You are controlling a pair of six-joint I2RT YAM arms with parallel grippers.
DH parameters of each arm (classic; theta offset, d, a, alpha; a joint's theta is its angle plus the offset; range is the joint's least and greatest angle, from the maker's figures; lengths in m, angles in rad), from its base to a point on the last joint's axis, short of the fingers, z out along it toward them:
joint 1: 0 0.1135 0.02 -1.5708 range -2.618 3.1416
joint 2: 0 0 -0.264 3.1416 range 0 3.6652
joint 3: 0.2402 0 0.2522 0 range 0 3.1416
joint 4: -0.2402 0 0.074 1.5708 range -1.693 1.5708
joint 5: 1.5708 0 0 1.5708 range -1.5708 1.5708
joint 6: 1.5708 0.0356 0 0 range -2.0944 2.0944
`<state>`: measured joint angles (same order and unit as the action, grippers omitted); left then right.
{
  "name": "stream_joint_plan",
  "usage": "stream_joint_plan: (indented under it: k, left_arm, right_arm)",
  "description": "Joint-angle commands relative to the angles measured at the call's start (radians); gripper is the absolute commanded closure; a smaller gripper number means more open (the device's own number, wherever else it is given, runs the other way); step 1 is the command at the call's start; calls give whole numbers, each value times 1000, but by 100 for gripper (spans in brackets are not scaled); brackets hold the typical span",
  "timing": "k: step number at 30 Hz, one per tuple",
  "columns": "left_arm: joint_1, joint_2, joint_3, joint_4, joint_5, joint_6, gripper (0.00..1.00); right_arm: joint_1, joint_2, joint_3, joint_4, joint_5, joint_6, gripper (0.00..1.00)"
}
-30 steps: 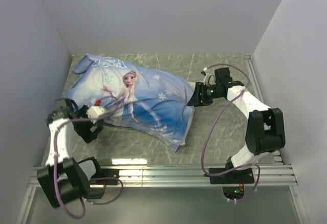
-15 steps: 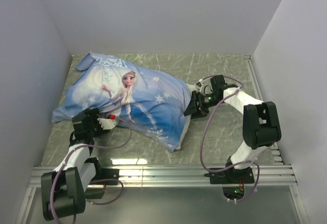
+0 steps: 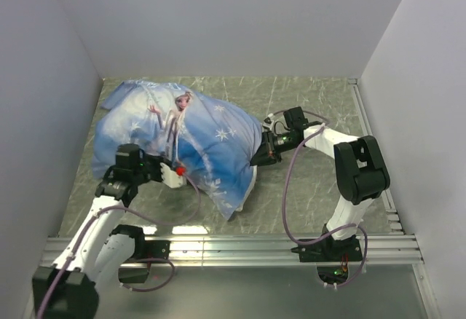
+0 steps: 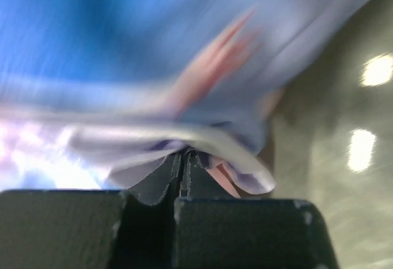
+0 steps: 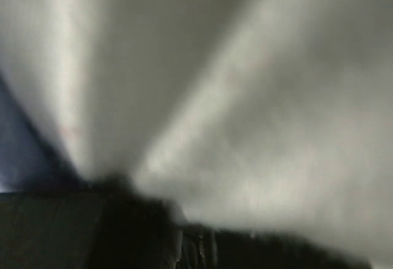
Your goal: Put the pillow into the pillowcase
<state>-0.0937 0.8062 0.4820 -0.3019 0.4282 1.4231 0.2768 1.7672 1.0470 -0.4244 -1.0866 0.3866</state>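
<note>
While both arms press in on it, a thin blue princess-print fabric pillowcase [image 3: 211, 133] lies heaped on a green-grey marbled table [image 3: 313, 188]. Pale grey walls [image 3: 218, 20] stand behind the pillowcase and to both sides of it. An aluminium rail [image 3: 240, 245] w/ the arm bases runs nearer the camera than the pillowcase. Purple cables [image 3: 285, 202] loop along both arms. In the top view the left arm's black wrist covers the pillowcase's near-left corner, and the right arm's wrist butts against its right edge.

Print: a fair-haired princess in a blue gown, one arm raised, white snowflakes around her; her face sits toward the far side of the pillowcase. Lettering can't be made out.

The pillowcase looks domed, puffy and creased, not flat, and tapers to a loose point at its near-right end. The left wrist view is blurred: blue cloth above, w/ a lilac-pink folded edge.

Left gripper [image 3: 171, 175]: at the pillowcase's near-left side, fingers pressed together, pinching a fold of that edge.

Right gripper [image 3: 261, 155]: at the pillowcase's right edge, tips against the cloth. Its view is too blurred to tell whether the jaws are apart or closed.

The large plump plain white pillow [image 5: 245, 97] shows only as blurred white cloth filling the right wrist view, w/ a sliver of blue pillowcase beside it. In the top view it is hidden under the pillowcase.
</note>
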Motion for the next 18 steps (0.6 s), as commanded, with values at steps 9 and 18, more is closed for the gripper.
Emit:
stream_joint_plan:
  k: [9, 18]
  left_arm:
    - [-298, 370, 288, -32, 247, -487, 100]
    - [-118, 276, 532, -169, 343, -687, 100]
  right_arm:
    - [91, -5, 18, 174, -45, 167, 100]
    - [101, -46, 105, -134, 27, -147, 100]
